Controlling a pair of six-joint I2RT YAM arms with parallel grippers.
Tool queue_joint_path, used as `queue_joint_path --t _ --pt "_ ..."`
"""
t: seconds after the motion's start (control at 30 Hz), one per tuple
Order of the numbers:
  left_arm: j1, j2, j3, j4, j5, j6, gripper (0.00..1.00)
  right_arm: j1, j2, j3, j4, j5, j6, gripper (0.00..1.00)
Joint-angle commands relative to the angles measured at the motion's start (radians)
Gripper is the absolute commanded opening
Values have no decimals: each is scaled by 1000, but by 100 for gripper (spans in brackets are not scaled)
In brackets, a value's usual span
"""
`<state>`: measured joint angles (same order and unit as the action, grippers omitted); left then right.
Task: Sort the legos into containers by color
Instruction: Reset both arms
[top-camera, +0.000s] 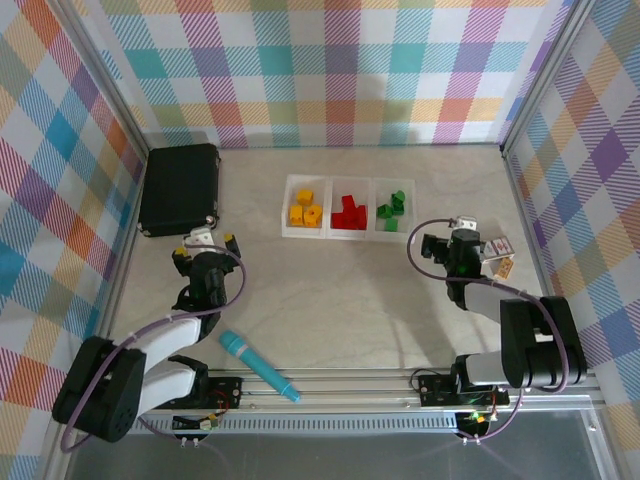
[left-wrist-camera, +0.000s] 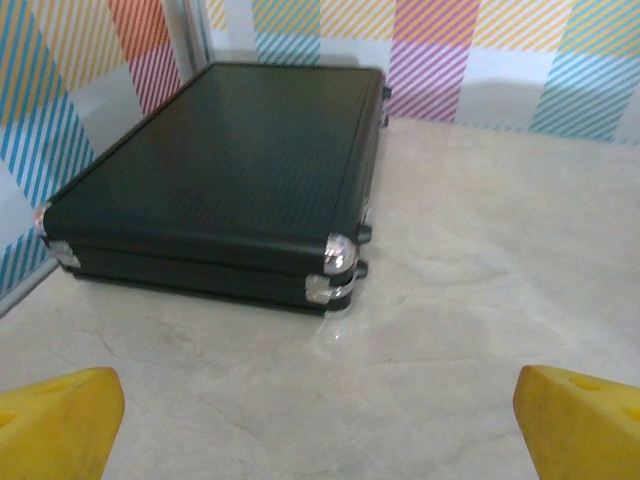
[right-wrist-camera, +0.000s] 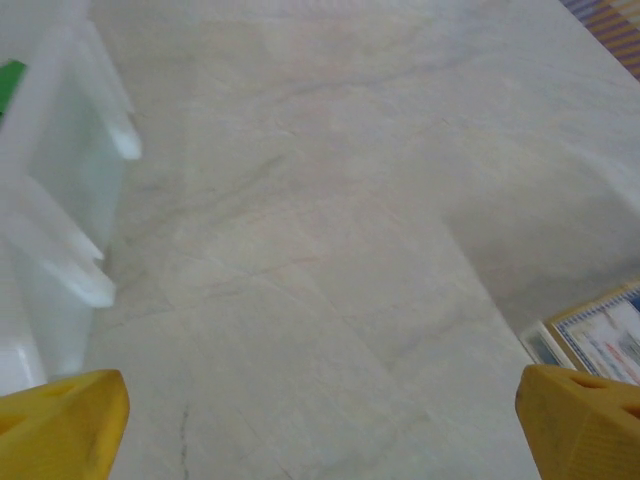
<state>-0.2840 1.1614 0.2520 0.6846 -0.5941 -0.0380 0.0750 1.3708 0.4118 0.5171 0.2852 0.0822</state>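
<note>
From the overhead camera I can find no loose brick on the table (top-camera: 330, 290). The yellow legos (top-camera: 305, 208) sit in the left compartment of the clear tray (top-camera: 345, 178), the red legos (top-camera: 348, 215) in the middle one and the green legos (top-camera: 392, 212) in the right one. So I judge the sorting done, or very nearly, and the step in hand is a check rather than a pick.

To do it well I would look over the spots the arms hide, along the black case (top-camera: 180, 187) and around the teal marker (top-camera: 258, 365) near the front rail, before calling it finished. I would also look into each compartment for a brick of the wrong colour; I see none, though the bricks are small at this range. Any retreat should go up and back, keeping clear of the tray wall so nothing gets jolted out.

The left gripper (left-wrist-camera: 320, 430) has its jaws wide apart with nothing between them. It is raised, pointing to the far side at the near edge of the case, its arm folded back toward the near-left base.

The right gripper (right-wrist-camera: 320, 420) is likewise spread wide and empty. It points to the far side over bare table, with the tray's right end just to its left and a small printed card (top-camera: 503, 250) just to its right, its arm bent back to the near-right base.
</note>
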Motion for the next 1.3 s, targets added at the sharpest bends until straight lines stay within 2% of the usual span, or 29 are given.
queue_joint_path --t 0.0,0.07,0.1,0.13,0.2,0.3,0.37,0.43,0.47,0.5,0.53,0.57,0.63,1.0,1.07,1.27 --pt "22 95 -32 207 40 56 100 3 58 17 202 -119 -86 99" --pt "22 139 -21 242 35 66 100 -7 162 -36 396 -135 -82 99" --pt "21 158 -9 247 28 72 100 -5 184 -45 430 -93 -77 99" --pt "22 180 5 251 21 87 100 -5 156 -34 359 -116 -76 99" --pt "24 234 24 284 41 117 100 -6 176 -39 404 -132 -83 99" --pt "30 417 35 499 59 180 100 -9 166 -33 383 -134 -79 99" --pt "49 335 48 318 113 118 100 -7 167 -36 387 -130 -82 99" --pt "101 392 47 365 223 96 99 -7 166 -33 381 -118 -76 99" --pt "116 455 69 426 235 114 100 -7 165 -31 374 -119 -75 99" --pt "124 434 117 272 260 99 99 -8 164 -31 374 -120 -75 99" --pt "166 392 150 143 342 57 100 -8 165 -31 377 -119 -75 99" --pt "181 426 150 221 361 62 99 -10 163 -31 371 -120 -74 99" --pt "183 411 148 183 372 58 100 -12 165 -27 363 -128 -71 99" --pt "182 417 149 196 368 61 99 -21 165 -19 351 -149 -67 99" --pt "183 418 148 196 368 61 99 -53 166 0 310 -220 -55 99" --pt "183 417 148 196 368 60 99 -57 165 1 311 -254 -68 99"
